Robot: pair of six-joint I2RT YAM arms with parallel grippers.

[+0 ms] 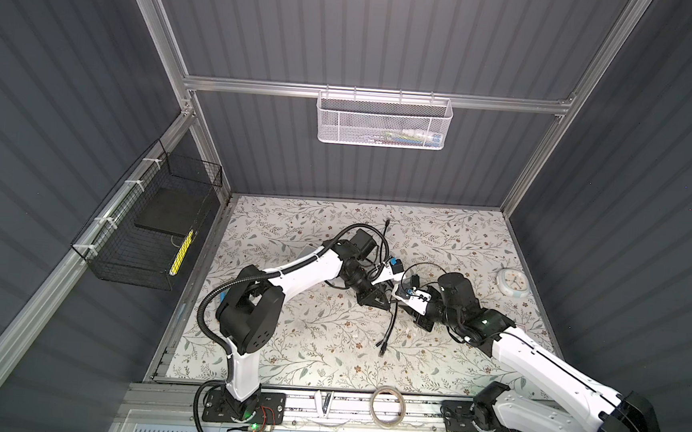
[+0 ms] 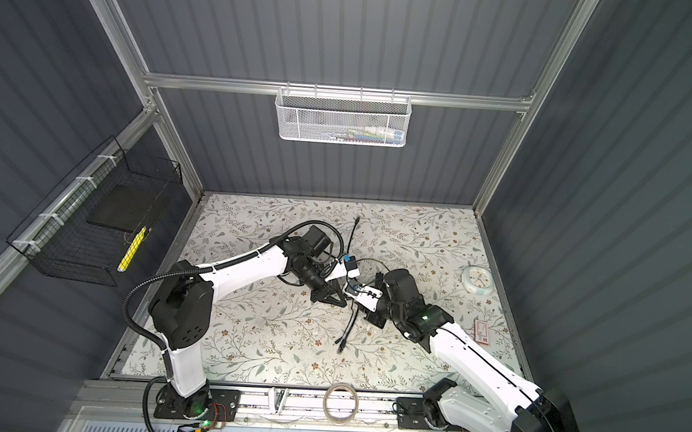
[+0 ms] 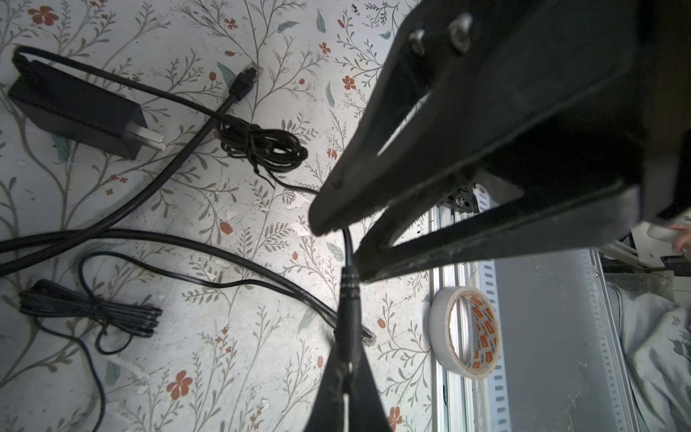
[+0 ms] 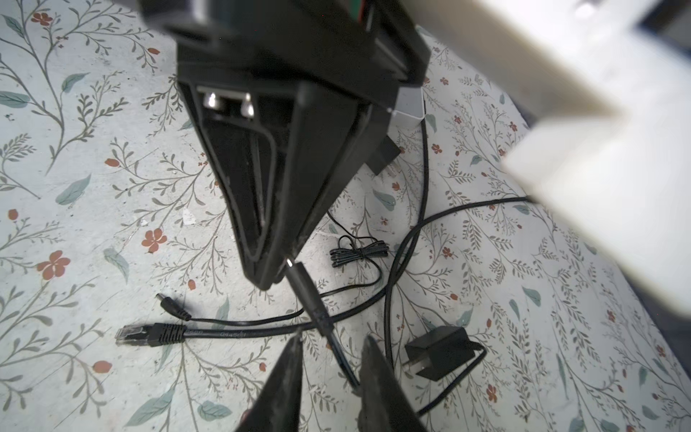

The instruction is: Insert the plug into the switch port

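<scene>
At centre, left claw (image 3: 347, 374) clamps plug (image 3: 349, 299); right claw (image 4: 332, 338) half-open around cable (image 4: 340, 357).

Above black cables (image 2: 347, 329), left pincer (image 2: 339, 300) and right pincer (image 2: 358, 307) nearly touch.

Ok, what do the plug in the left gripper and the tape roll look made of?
Plug: matte black moulded plastic or rubber, judging by its ribbed collar; its bright tip in the right wrist view looks metal. Tape roll: white, slightly glossy tape, paper or plastic unclear, on a printed orange-and-white core, likely cardboard.
</scene>
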